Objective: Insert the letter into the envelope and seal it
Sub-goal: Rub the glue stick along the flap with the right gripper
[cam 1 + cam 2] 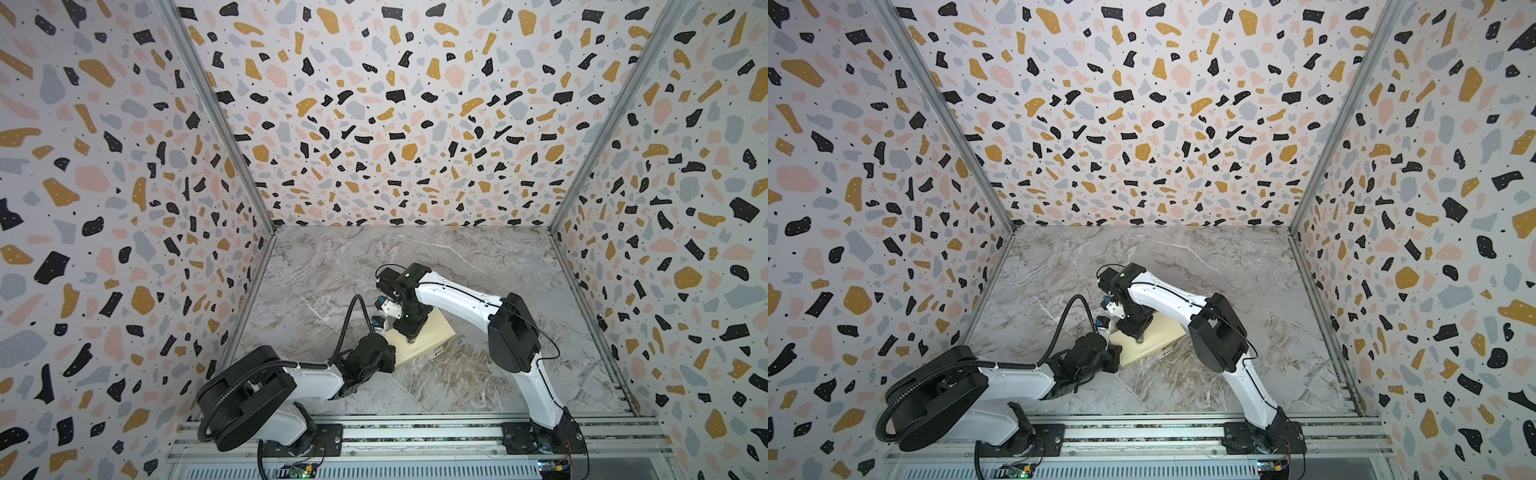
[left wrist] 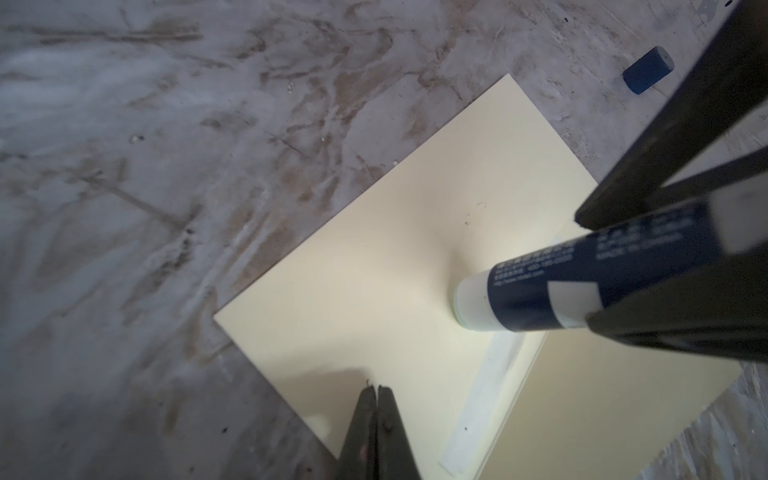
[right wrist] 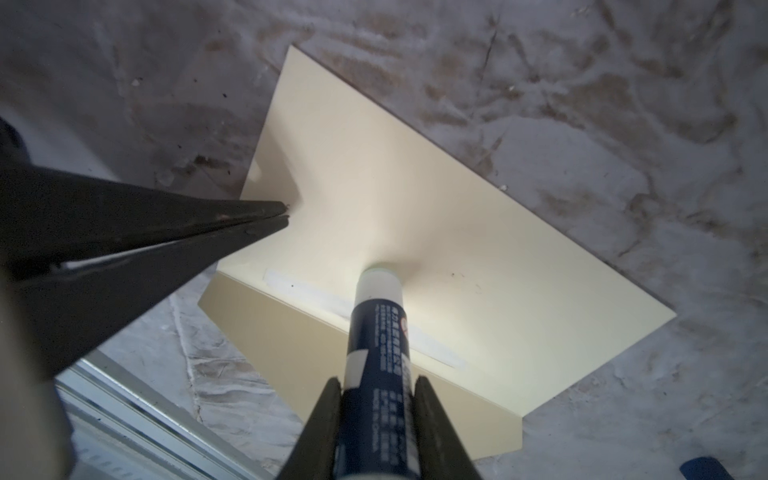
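The pale cream envelope (image 1: 434, 332) (image 1: 1160, 336) lies flat on the marble table. Its flap (image 3: 291, 353) is folded out in shade, and a whitish glue strip (image 3: 307, 291) runs along the fold. My right gripper (image 3: 378, 382) is shut on a dark blue glue stick (image 3: 378, 316) (image 2: 540, 282), held upright. The stick's pale tip presses the envelope (image 3: 457, 199) beside the strip. My left gripper (image 2: 376, 388) is shut and empty. Its tips rest on the envelope (image 2: 353, 270) near one corner, as the right wrist view also shows. The letter is hidden.
A blue glue cap (image 2: 648, 70) (image 3: 702, 467) lies on the table a short way from the envelope. Patterned walls enclose the table on three sides. An aluminium rail (image 1: 415, 432) with both arm bases runs along the front edge.
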